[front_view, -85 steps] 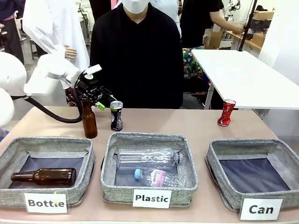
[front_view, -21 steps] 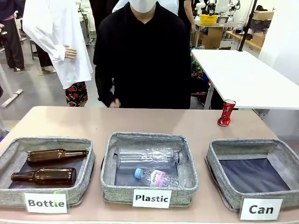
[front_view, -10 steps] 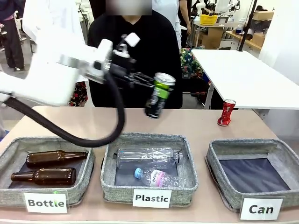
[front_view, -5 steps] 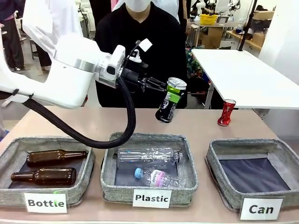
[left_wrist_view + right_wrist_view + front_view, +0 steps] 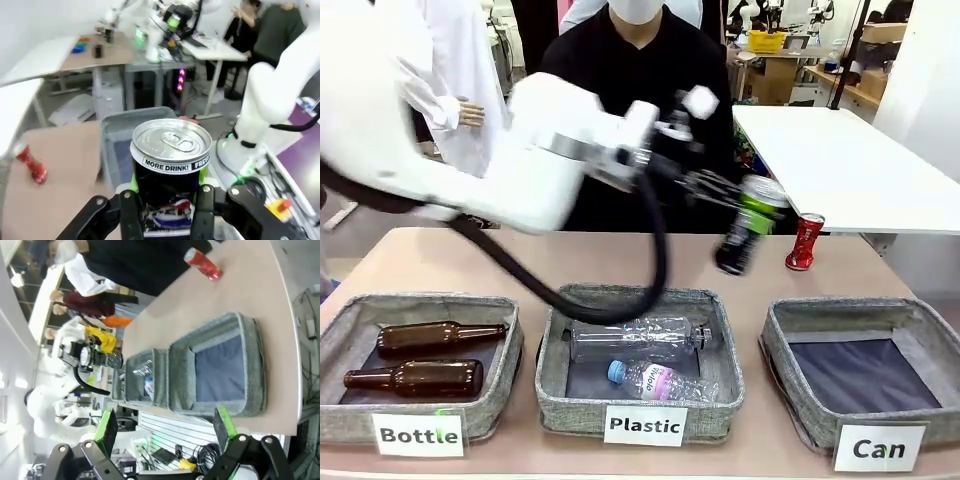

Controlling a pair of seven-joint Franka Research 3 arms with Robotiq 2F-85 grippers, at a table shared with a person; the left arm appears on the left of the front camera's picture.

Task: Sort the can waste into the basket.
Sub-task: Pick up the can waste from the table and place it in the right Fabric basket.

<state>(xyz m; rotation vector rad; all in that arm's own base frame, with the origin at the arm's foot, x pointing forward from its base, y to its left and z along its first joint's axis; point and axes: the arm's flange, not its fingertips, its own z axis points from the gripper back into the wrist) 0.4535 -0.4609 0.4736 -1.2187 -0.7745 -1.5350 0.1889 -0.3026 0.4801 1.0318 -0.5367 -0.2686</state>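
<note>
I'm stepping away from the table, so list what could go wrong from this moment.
1. The left pincer holds the black can tilted in mid-air, short of the Can basket. An early release could drop it on the table or into the Plastic basket.
2. The red can stands near the carried can in the front view, so the arm's swing might knock it over.

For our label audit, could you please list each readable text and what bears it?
"Bottle": white label, left grey woven basket.
"Plastic": white label, middle grey woven basket.
"Can": white label, right grey woven basket.
"MORE DRINK! FRESH": black metal can.
Red can, small clear plastic bottle: unreadable.
</note>
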